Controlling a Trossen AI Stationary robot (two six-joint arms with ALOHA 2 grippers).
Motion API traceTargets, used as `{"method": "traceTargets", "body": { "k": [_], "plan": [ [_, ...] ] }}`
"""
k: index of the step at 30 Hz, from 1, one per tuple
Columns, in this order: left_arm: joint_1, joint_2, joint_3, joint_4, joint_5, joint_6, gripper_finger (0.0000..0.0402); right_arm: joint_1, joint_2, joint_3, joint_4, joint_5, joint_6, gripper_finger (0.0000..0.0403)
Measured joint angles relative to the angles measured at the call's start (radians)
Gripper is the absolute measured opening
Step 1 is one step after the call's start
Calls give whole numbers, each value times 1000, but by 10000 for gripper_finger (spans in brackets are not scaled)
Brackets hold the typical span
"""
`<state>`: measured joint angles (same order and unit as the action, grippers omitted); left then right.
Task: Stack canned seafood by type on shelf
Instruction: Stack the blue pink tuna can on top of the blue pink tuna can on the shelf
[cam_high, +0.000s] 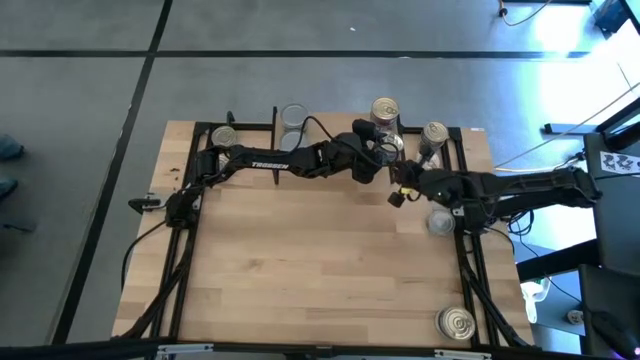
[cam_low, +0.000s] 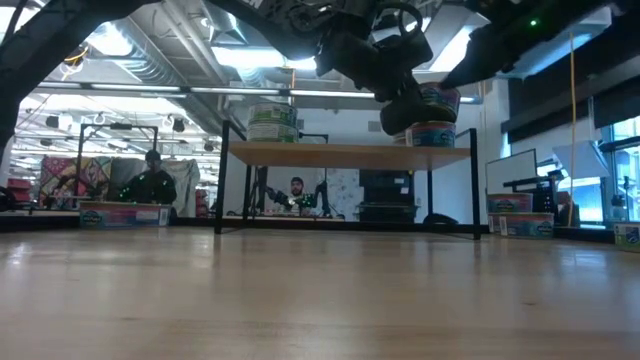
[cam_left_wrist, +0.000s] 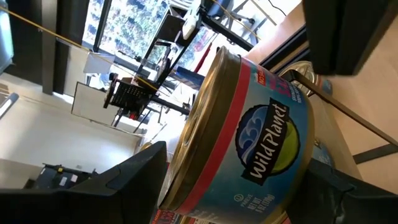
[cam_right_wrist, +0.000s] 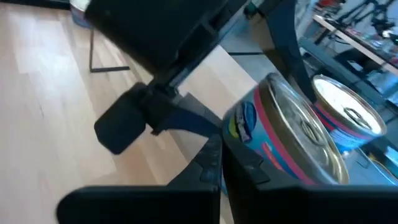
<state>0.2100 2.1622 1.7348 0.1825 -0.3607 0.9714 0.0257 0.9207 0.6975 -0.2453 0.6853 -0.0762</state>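
One blue-and-pink tin (cam_left_wrist: 249, 143) sits between the left gripper's (cam_low: 405, 100) spread fingers, not yet clasped, above another tin (cam_low: 432, 133) on the shelf (cam_low: 345, 153) near its right end. A stack of green-labelled tins (cam_low: 272, 122) stands further left on the shelf. The right gripper (cam_high: 400, 192), fingers closed and empty, hangs just beside the left one. More tins (cam_high: 457, 322) rest on the table (cam_high: 320, 270).

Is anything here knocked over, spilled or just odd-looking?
Nothing spilled or toppled. The left gripper is open around a Wild Planet can above another can on the shelf; other cans stand upright.
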Motion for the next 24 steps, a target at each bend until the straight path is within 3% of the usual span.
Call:
{"method": "traceTargets", "body": {
  "k": [12,24],
  "plan": [
    [-24,0,0,1,-9,30,279,-141,0,0,26,-66,-62,14],
    [-80,-1,0,3,-192,64,279,-177,0,0,25,-96,-61,14]
  ]
}}
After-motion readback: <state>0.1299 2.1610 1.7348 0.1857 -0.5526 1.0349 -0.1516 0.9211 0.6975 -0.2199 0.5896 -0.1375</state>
